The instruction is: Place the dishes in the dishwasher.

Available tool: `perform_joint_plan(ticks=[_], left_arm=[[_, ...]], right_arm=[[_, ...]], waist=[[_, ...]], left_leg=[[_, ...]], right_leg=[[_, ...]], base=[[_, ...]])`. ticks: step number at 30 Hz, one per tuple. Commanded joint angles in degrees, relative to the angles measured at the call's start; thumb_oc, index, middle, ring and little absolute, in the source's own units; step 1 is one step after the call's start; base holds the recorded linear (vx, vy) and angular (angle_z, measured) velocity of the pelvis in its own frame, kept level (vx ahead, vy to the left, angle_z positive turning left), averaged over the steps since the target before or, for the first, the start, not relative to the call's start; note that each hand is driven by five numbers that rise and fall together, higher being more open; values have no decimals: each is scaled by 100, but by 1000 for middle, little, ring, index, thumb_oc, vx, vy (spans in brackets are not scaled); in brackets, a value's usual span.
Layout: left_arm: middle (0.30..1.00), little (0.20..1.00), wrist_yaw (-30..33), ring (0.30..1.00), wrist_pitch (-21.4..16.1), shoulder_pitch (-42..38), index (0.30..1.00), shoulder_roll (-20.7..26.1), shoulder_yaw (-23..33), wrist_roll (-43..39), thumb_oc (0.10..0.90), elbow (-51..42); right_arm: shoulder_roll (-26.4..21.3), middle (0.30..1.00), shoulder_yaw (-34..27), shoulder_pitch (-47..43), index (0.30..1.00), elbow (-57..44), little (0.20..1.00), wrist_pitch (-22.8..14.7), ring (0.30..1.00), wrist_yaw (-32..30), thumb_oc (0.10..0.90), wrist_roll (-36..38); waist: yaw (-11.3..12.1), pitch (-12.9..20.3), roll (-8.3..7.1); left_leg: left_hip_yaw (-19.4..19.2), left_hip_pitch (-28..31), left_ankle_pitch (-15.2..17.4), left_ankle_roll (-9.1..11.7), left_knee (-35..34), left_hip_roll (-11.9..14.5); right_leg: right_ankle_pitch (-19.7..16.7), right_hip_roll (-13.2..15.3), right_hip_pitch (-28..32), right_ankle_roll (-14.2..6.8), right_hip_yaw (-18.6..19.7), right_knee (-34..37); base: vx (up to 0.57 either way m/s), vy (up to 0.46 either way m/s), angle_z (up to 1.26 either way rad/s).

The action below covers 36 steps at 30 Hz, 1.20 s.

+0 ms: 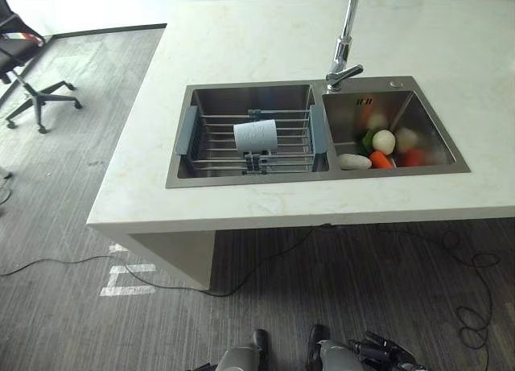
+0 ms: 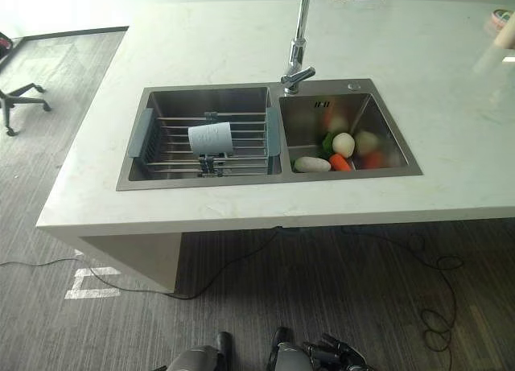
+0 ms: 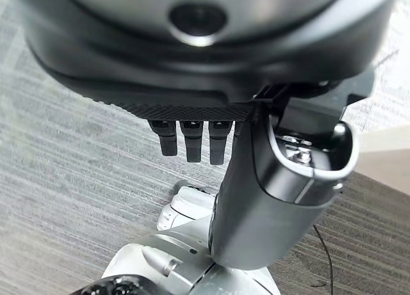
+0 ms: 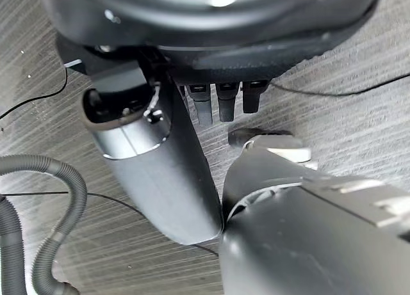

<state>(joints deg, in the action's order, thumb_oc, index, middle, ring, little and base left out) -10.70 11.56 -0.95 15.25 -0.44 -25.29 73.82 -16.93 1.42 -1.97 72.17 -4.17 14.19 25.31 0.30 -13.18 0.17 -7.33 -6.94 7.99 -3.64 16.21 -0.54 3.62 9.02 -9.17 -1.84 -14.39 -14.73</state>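
Nothing has been loaded yet. A cup point(image 1: 256, 135) lies on the rack point(image 1: 211, 146) in the left sink basin, centre frame. Both hands, left point(image 3: 192, 141) and right point(image 4: 221, 103), are held low with fingers straight, empty.

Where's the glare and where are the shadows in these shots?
Left eye view: glare bleaches the far countertop; the right sink basin's steel walls mirror the vegetables; the cup in the rack is evenly lit. Right eye view: soft shadow lies on the floor beneath the counter.
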Motion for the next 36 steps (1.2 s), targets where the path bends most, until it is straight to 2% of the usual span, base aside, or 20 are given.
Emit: perform_joint_plan(ticks=[1,3,5,6,7,9,11,12,15,17,19,21,22,25,27,29,30,33,36], left_arm=[[900,900,-167,900,176,196,900,-75,-354,128,800,16],[900,900,-39,900,411,85,900,-29,-449,-156,800,-34],[900,900,119,900,526,47,900,-40,-484,-362,800,-3],[900,900,151,900,667,-21,900,-31,-398,-466,800,81],[900,900,179,900,658,-42,900,-39,-365,-437,800,109],[900,900,233,900,606,-63,900,-20,-341,-494,800,147],[900,900,202,900,519,4,900,-11,-255,-537,800,190],[900,900,185,900,472,143,900,-35,-153,-491,800,124],[900,900,377,900,325,235,900,-102,-170,-483,800,68],[900,900,489,900,202,253,900,-127,-175,-337,800,34],[900,900,665,900,-79,258,900,-183,-264,-146,800,-44],[900,900,593,900,26,233,900,-181,-309,-217,800,-107],[900,900,513,900,113,211,900,-189,-316,-122,800,-102],[900,900,367,900,124,214,900,-182,-345,317,800,-32],[900,900,336,900,86,272,900,-214,-307,311,800,3],[900,900,340,900,118,274,900,-212,-306,265,800,4],[900,900,402,900,122,291,900,-224,-274,214,800,19],[900,900,379,900,90,285,900,-223,-240,229,800,59],[900,900,350,900,61,275,900,-215,-343,193,800,78]], right_arm=[[-40,900,44,79,900,-220,900,-225,900,4,800,283],[-2,900,-16,98,900,-351,900,-243,900,-33,800,710],[-11,900,-96,96,900,-358,900,-264,900,-42,800,768],[-24,900,-116,61,900,-329,900,-300,900,-19,800,541],[-23,900,-119,54,900,-313,900,-273,900,-43,800,509],[18,900,-161,25,900,-248,900,-182,900,-77,800,421],[30,900,-171,41,900,-161,900,-140,900,-51,800,284],[47,900,-131,53,900,-137,900,-209,900,-53,800,93],[-22,900,-92,42,900,-171,900,-204,900,-45,800,36],[-101,900,-80,24,900,-195,900,-169,900,-42,800,88],[-197,900,-73,34,900,-209,900,-191,900,-46,800,85],[-268,900,-104,37,900,-184,900,-177,900,-146,800,245],[-326,900,-181,47,900,-139,900,-163,900,-153,800,404],[-340,900,-272,95,900,-100,900,-145,900,-168,800,559],[-316,900,-250,90,900,-73,900,-66,900,-201,800,628],[-274,900,-277,139,900,-31,900,-65,900,-130,800,637],[-168,900,-225,194,900,-4,900,-183,900,-61,800,429],[-95,900,-147,196,900,11,900,-264,900,-120,800,365],[-92,900,-121,222,900,-40,900,-307,900,-120,800,462]], waist=[[-129,127,222],[-340,-76,296],[-408,-146,323],[-457,-150,262],[-475,-157,194],[-480,-150,76],[-444,-79,-23],[-352,45,-82],[-320,74,-131],[-272,32,-230],[-146,-86,-347],[-112,-161,-197],[-129,-194,52],[-131,-180,185],[-90,-106,230],[-124,3,256],[-126,79,248],[-114,177,222],[-134,226,187]], left_leg=[[327,1,674,163,97,240],[381,119,801,-88,97,88],[363,179,871,-113,97,41],[296,204,914,2,97,55],[312,229,949,39,97,29],[306,289,1053,77,97,28],[174,310,1075,156,97,110],[73,405,1017,290,97,349],[47,548,873,423,97,566],[-28,594,667,453,97,641],[-142,474,205,462,97,584],[-222,85,175,515,97,576],[-283,-372,-17,667,97,738],[-308,-680,-147,759,97,928],[-13,-672,2,725,97,764],[-125,-642,83,732,97,827],[-102,-480,240,730,97,748],[23,-456,313,688,97,642],[-13,-380,397,654,97,630]], right_leg=[[576,-89,694,-420,-76,-246],[65,-117,10,-553,140,-1471],[-135,-46,-335,-547,186,-1757],[-85,23,-221,-560,160,-497],[-57,175,-331,-603,285,-246],[-88,395,-644,-714,641,-246],[53,465,-576,-815,638,-246],[259,368,-267,-752,529,-246],[467,194,-38,-576,496,-246],[566,141,90,-462,566,-246],[667,174,220,-329,624,-246],[752,123,272,-314,493,-246],[838,24,334,-331,298,-246],[995,44,473,-337,92,-246],[996,45,453,-362,164,-246],[983,110,369,-388,58,-246],[958,193,333,-449,23,-246],[928,176,264,-463,95,-246],[937,187,281,-483,90,-246]], base=[[104,260,-19],[37,215,-23],[86,8,-42],[162,-260,-51],[184,-392,-39],[137,-358,-14],[246,-482,12],[328,-562,-11],[242,-429,5],[144,-358,-3],[121,-324,7],[35,-37,34],[11,107,54],[64,109,55],[87,147,2],[63,99,-23],[72,83,-10],[63,40,6],[54,7,-12]])
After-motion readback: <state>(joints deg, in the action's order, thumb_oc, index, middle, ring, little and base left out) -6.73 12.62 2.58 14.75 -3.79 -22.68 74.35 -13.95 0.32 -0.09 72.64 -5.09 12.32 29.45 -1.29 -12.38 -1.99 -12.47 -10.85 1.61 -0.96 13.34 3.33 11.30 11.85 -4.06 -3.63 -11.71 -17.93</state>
